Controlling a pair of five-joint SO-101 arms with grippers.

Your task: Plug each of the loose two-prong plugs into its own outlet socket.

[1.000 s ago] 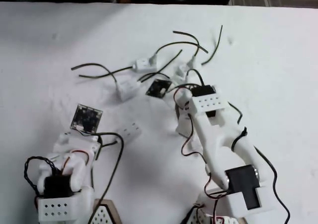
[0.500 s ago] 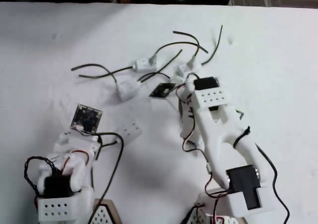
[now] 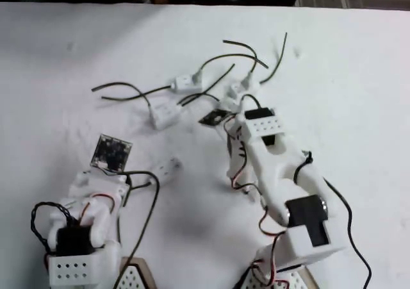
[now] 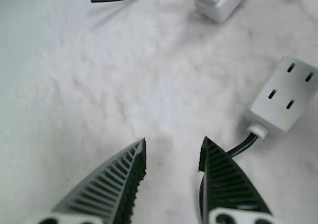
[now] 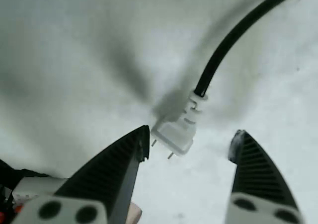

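1. Right gripper (image 5: 191,137) is spread wide with nothing clamped. The white two-prong plug (image 5: 174,134) lies on the table (image 5: 74,45) between its fingers, nearer one of them, prongs bare.
2. Left gripper (image 4: 173,144) is partly open, not gripping anything. The outlet block (image 4: 283,102) sits just beside one fingertip, slots all showing.

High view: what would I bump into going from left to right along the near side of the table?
First the white left robot arm → white plastic outlet block with slots → white right robot arm.
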